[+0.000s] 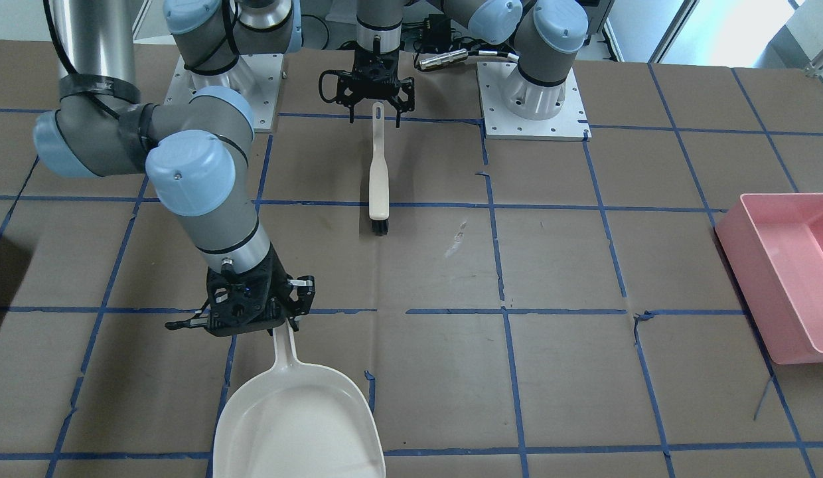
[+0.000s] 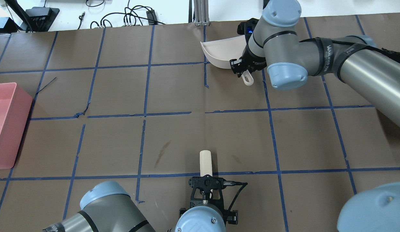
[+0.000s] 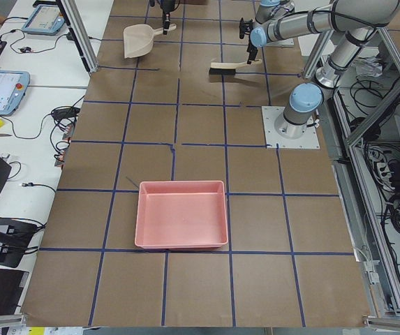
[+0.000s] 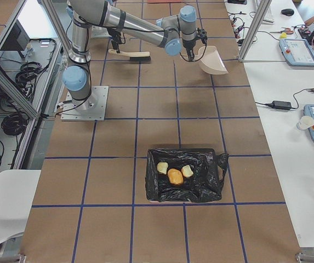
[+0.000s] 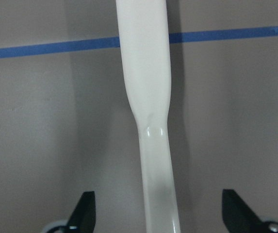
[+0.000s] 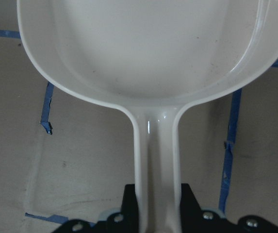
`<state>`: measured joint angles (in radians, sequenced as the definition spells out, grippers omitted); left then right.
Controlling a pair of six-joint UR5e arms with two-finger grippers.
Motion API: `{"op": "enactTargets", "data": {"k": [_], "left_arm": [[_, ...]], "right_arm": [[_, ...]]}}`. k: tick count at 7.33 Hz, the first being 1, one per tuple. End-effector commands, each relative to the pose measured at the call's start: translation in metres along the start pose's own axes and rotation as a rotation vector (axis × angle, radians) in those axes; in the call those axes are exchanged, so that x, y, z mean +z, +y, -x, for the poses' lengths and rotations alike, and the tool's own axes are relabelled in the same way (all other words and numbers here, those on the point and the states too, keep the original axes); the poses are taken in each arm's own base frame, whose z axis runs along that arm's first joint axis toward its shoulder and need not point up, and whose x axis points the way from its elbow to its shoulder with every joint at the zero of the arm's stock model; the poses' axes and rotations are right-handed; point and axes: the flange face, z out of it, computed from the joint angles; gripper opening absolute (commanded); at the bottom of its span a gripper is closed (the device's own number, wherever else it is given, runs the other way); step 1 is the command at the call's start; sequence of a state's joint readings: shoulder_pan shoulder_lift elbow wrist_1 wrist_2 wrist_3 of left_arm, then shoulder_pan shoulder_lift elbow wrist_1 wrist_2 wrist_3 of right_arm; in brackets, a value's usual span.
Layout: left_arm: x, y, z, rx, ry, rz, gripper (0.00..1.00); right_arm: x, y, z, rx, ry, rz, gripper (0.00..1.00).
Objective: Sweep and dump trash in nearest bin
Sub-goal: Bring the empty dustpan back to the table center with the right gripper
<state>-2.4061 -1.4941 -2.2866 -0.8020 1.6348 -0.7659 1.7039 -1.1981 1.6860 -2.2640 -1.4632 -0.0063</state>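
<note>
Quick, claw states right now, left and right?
Left claw: open, straddling the brush handle without touching it.
Right claw: shut on the dustpan handle.

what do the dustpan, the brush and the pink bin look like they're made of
Dustpan: likely moulded plastic, cream and glossy; light glints run along its handle and rim.
Brush: smooth cream handle, seemingly the same plastic; black bristles, fibre unclear.
Pink bin: apparently plastic, with thin even walls and a duller sheen.

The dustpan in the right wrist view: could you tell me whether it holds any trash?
No, the dustpan shows a bare white bowl with only faint specks.
</note>
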Motion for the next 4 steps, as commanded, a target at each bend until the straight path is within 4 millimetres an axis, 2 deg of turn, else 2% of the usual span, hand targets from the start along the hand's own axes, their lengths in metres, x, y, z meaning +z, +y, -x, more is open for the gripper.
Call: {"op": "enactTargets", "data": {"k": [1,2,4], "left_arm": [[-0.024,-0.023,0.0,0.104,0.033,-0.044,1.0],[-0.035,-0.042,0.017,0.166,0.034,-0.065,1.0],[-0.056,-0.068,0.058,0.24,0.001,-0.058,1.0]], "right_arm": [[0.009,0.01,0.034,0.021,0.012,0.017,0.0],[0.011,0.013,0.044,0.052,0.017,0.02,0.0],[0.01,0.014,0.048,0.099,0.015,0.015,0.0]]}}
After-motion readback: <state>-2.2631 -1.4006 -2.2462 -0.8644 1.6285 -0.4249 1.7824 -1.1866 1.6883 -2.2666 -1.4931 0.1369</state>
